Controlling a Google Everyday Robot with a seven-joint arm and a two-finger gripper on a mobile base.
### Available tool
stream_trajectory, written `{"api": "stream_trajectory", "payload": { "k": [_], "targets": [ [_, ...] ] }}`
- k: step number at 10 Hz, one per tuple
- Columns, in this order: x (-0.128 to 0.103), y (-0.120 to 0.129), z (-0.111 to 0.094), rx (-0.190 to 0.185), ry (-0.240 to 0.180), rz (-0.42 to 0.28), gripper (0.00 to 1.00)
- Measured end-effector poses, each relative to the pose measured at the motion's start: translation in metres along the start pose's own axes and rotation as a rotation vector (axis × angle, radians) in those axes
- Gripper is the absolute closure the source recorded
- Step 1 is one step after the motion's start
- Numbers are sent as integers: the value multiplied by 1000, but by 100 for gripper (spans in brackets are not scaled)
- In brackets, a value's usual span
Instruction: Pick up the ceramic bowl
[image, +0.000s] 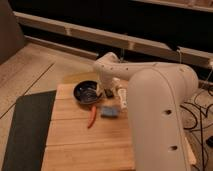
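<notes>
Camera view is showing our gripper (107, 93) hanging low over the wooden table (85, 145); whether it is gaping or closed we cannot tell. We are seeing the ceramic bowl (87, 91) sitting upright just left of the gripper. The blue pad (109, 111) is lying just nearer than the gripper, with the orange-red stick (92, 116) lying beside the pad.

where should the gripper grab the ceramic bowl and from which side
Probably the rim of the ceramic bowl, on its edge toward the picture's right, coming down from above. It sits upright, wide and shallow, so only the thin rim suits a pinch. The gripper hangs just beside that edge; the orange-red stick lies on the near side.
</notes>
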Motion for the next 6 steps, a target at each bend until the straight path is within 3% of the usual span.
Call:
{"api": "stream_trajectory", "payload": {
  "k": [4,6],
  "targets": [
    [-13,14,10,-27,-8,-63,35],
    [-14,17,19,-33,7,-78,35]
  ]
}}
